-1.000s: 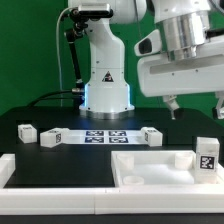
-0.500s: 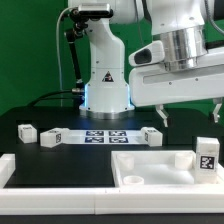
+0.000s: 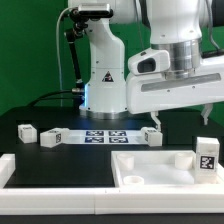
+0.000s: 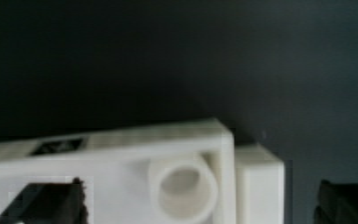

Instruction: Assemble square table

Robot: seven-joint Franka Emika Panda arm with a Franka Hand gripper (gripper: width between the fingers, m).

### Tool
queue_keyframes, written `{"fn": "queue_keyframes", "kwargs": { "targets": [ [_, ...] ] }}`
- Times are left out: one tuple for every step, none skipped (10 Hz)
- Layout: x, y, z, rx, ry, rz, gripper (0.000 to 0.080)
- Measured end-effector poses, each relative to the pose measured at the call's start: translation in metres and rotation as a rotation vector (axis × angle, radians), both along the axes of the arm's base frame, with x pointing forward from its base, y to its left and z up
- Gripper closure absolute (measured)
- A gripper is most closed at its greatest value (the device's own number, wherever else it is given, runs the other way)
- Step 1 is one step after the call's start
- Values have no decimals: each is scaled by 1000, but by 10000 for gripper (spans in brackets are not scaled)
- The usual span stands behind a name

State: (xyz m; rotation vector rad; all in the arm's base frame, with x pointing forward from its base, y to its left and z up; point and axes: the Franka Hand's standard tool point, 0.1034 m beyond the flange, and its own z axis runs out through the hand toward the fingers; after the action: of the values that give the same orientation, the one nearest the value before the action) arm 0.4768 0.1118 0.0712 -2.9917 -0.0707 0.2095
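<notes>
your claw (image 3: 180, 116) has moved. a second ago it hung out by the exterior view's right edge. now it has slid toward the exterior view's left and dropped a little. its two fingers are spread wide, just as they were, and there is nothing between them.

the tabletop (image 3: 150, 166) has not moved. it lies flat at the front edge of the desk (image 3: 30, 152), toward the exterior view's right corner. in the wrist view you can see its rim and one round hole right under the claw, so the claw is now above it and not off to the side.

i think this means you are lining up to reach down, and one leg is already in the tabletop's corner hole.

the standing leg (image 3: 207, 157) is in the same place at the tabletop's far right side. it is in the corner hole. the loose leg (image 3: 150, 136) lies just beside the marker board (image 3: 105, 136), same as before.
</notes>
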Motion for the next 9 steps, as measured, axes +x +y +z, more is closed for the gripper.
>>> {"fn": "queue_keyframes", "kwargs": {
  "targets": [
    [-15, -2, -6, -18, 20, 75, 151],
    [-22, -3, -9, -21, 24, 154, 151],
    [-19, -4, -8, -16, 21, 178, 151],
    [-20, -3, -9, -15, 49, 157, 151],
    [-20, -3, -9, -15, 46, 156, 151],
    [-24, -4, -11, -18, 71, 149, 151],
    [-49, -14, -16, -40, 254, 149, 151],
    [-69, -27, -20, -54, 401, 161, 151],
    [-78, -29, -20, -66, 491, 152, 151]
  ]
}}
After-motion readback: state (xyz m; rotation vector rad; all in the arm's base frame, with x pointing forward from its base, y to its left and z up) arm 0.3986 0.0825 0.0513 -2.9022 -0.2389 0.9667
